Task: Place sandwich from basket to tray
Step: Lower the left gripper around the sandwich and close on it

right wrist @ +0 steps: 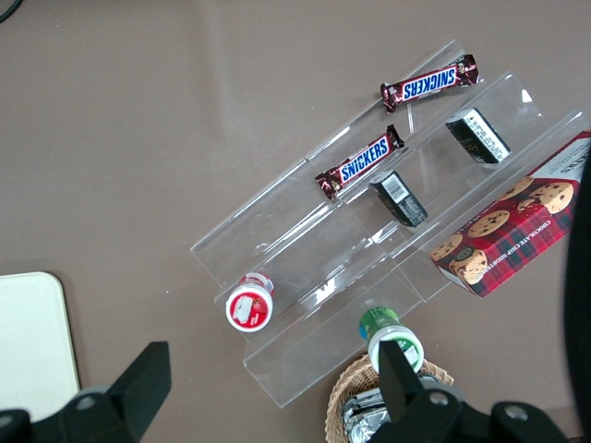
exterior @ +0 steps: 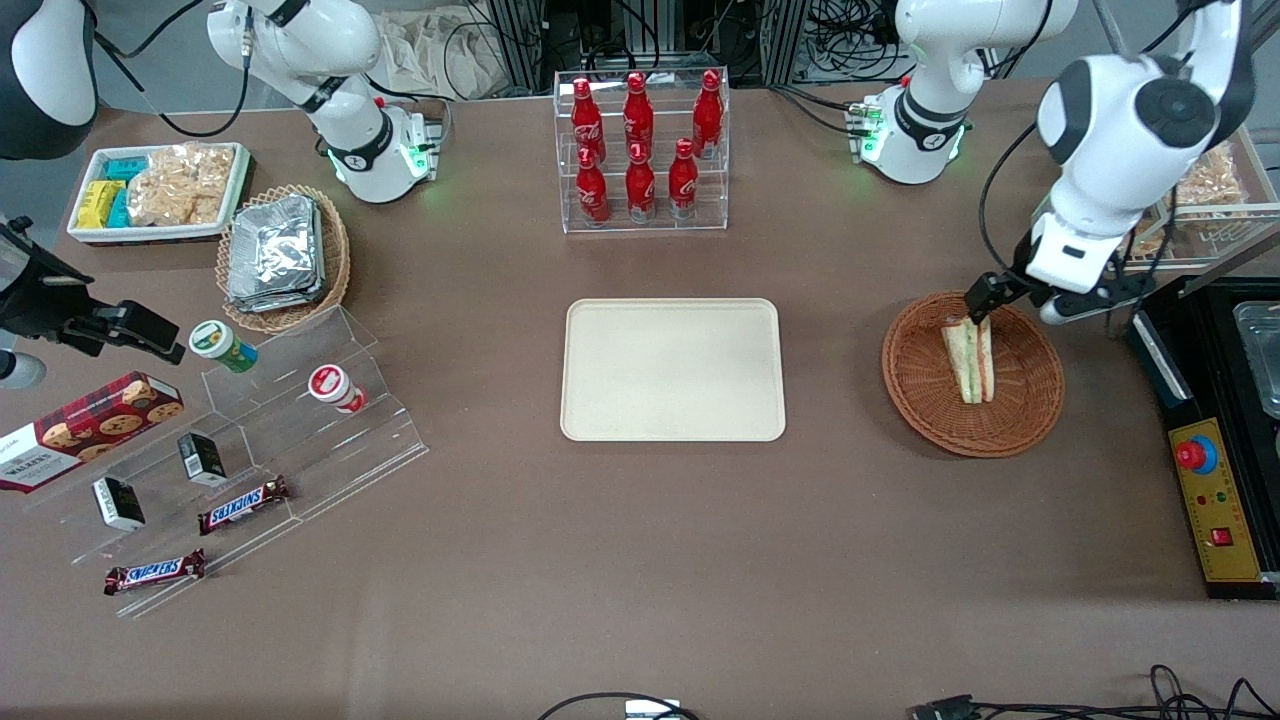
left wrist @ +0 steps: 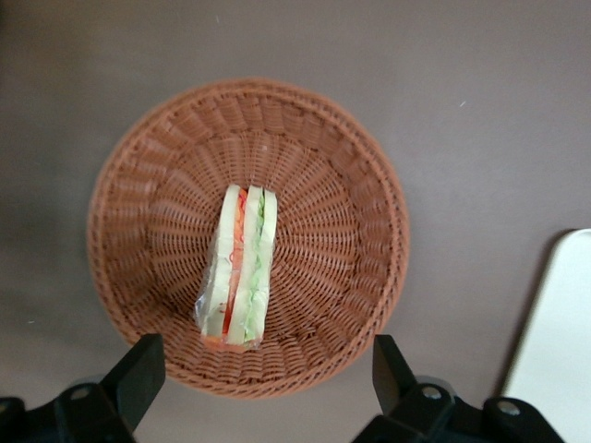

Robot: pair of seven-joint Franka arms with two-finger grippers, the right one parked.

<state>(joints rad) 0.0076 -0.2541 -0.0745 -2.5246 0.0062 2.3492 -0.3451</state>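
The sandwich [exterior: 970,360] is a pale wedge with green and red filling in clear wrap, lying in the round reddish-brown wicker basket [exterior: 920,385]. My left gripper [exterior: 1012,300] hangs above the basket's rim that is farther from the front camera. In the left wrist view the gripper [left wrist: 266,374] is open wide and empty, its fingers [left wrist: 138,369] clear of the sandwich [left wrist: 242,268] and the basket [left wrist: 342,231]. The cream-beige tray [exterior: 672,368] lies bare at the table's middle, beside the basket toward the parked arm's end; its corner shows in the left wrist view [left wrist: 559,341].
A black and yellow control box with a red button [exterior: 1195,455] stands close beside the basket toward the working arm's end. A clear rack of red bottles [exterior: 640,150] stands farther from the front camera than the tray. Acrylic snack shelves [exterior: 250,440] lie toward the parked arm's end.
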